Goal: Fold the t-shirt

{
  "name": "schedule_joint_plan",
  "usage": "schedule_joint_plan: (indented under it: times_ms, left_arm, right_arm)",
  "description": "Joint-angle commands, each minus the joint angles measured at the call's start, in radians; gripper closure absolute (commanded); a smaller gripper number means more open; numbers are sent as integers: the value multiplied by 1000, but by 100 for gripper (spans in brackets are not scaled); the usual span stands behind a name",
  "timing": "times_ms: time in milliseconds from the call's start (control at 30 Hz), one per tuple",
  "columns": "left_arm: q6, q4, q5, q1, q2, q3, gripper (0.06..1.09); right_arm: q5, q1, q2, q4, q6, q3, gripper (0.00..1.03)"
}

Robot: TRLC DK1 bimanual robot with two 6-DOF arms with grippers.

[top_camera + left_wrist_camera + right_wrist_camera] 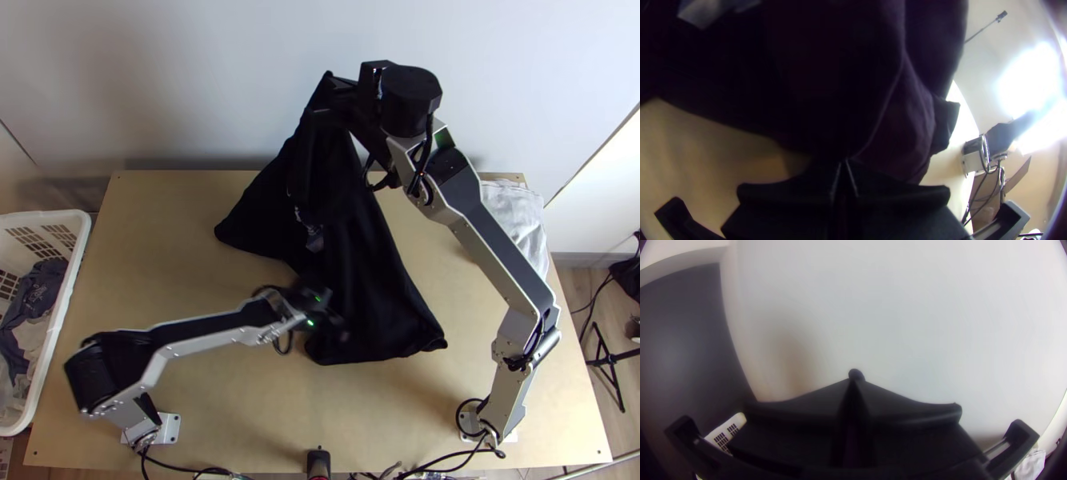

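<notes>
The black t-shirt (376, 280) hangs from high at the back, its lower part bunched and draped over the middle of the table. My right gripper (333, 90) is up near the back wall, shut on the shirt's top end; in the right wrist view a small dark tip of cloth pokes out from the right gripper (855, 375). Low over the shirt's near left part is my left gripper (330, 318). Dark folds of the t-shirt (831, 80) run down to the closed fingertips of the left gripper (843, 163) in the left wrist view, pinched there.
A white basket (60, 320) with clothes stands at the left edge. Pale cloth (518, 220) lies at the back right, behind the right arm's links. The white wall (200, 80) rises behind the table (176, 280).
</notes>
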Motion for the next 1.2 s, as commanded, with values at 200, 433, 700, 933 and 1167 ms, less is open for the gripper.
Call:
schedule_joint_plan:
  times_ms: [200, 433, 700, 933, 1167]
  left_arm:
    - [313, -238, 101, 535, -223, -89, 105]
    - [466, -261, 108, 702, -243, -74, 105]
    - [607, -248, 110, 861, -114, 19, 105]
    - [530, -251, 110, 930, -30, 184, 105]
    - [466, -255, 122, 917, -8, 308, 105]
  right_arm:
    - [0, -99, -66, -2, -7, -23, 98]
    - [0, -136, -129, -19, -12, -82, 98]
    - [-1, -206, -283, -17, -24, -289, 97]
    - [-18, -223, -456, 12, -34, -589, 98]
    - [-46, -202, -571, 26, -26, -830, 98]
